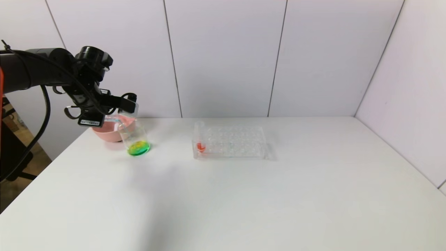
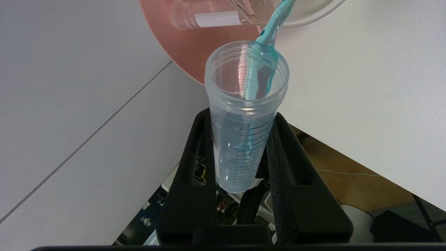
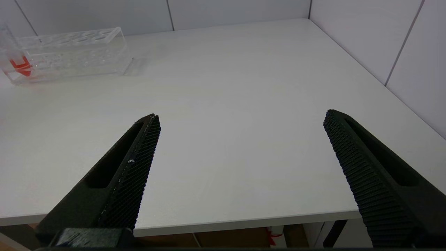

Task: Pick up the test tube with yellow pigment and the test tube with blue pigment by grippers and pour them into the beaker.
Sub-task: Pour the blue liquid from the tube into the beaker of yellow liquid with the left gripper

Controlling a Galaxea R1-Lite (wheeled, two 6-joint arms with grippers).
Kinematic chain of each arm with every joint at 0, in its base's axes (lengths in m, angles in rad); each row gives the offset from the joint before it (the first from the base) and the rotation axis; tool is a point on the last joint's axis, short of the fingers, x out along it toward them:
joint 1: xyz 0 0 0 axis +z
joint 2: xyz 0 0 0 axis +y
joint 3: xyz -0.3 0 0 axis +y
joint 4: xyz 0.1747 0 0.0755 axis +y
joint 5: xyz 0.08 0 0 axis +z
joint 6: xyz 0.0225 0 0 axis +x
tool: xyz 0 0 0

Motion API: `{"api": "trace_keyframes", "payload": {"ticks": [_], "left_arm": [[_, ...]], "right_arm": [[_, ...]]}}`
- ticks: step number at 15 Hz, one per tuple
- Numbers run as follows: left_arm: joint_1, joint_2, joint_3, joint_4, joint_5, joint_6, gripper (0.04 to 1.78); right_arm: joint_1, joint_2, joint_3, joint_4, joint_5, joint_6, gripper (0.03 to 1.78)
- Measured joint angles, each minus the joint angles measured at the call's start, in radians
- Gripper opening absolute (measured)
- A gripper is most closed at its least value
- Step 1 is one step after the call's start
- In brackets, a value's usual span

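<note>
My left gripper [image 1: 128, 105] is shut on the test tube with blue pigment [image 2: 244, 139], a clear graduated tube held tilted above the beaker [image 1: 134, 138]. A thin blue stream [image 2: 266, 38] runs from the tube's mouth toward the beaker's rim [image 2: 240, 14]. The beaker stands at the table's back left with green liquid in its bottom. The gripper also shows in the left wrist view [image 2: 242, 116], both fingers pressed on the tube. The test tube with yellow pigment lies emptied in the pink bowl. My right gripper [image 3: 242, 115] is open and empty above the table's front edge.
A pink bowl [image 1: 106, 132] stands just behind and left of the beaker. A clear many-holed tube rack [image 1: 231, 141] stands at the back middle, with a red-liquid tube [image 1: 200, 144] in its left end. White walls close off the back and right.
</note>
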Motion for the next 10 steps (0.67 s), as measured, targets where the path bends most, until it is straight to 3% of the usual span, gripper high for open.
{"api": "trace_keyframes", "payload": {"ticks": [10], "left_arm": [[-0.011, -0.002, 0.000, 0.000, 0.038, 0.003, 0.44]], "right_arm": [[0.000, 0.000, 0.000, 0.000, 0.000, 0.000, 1.71]]}}
